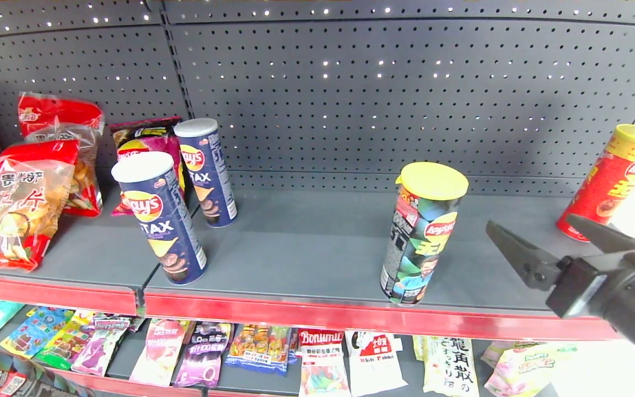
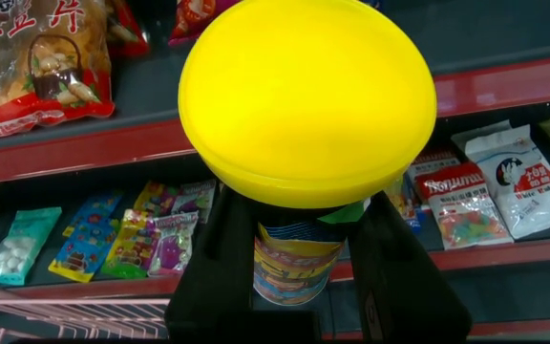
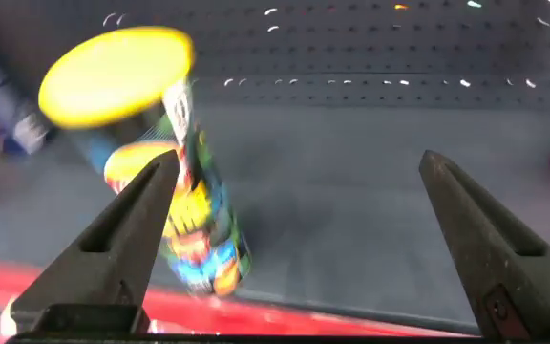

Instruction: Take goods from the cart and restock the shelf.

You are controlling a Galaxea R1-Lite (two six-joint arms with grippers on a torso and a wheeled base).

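Closest to the left wrist camera, a yellow-lidded can (image 2: 307, 105) was clamped in the left tool (image 2: 299, 272), one black finger (image 2: 225, 258) pressed against each side of its body. Its lid hid most of the label. This held can sat below the level of the upper shelf (image 1: 306, 242), in front of the lower shelf's hanging packets (image 2: 480, 196).

Edges and room: the upper shelf ended in a red front lip (image 1: 350, 315). A wide bare stretch lay between the two blue cans (image 1: 160, 220) and a second yellow-lidded can, the standing can (image 1: 422, 237). More bare shelf separated that can from a red can (image 1: 607, 182) at the right edge. The standing can was upright, close behind the lip. Snack bags (image 1: 20, 204) crowded the left end.

Tool state: the right tool (image 1: 529, 220) was spread wide and gripped nothing. It hovered above the lip, to the right of the standing can and apart from it.

Obscured: the red can was partly washed out by glare. In the right wrist view the standing can (image 3: 160, 172) was blurred, so its label could not be made out.
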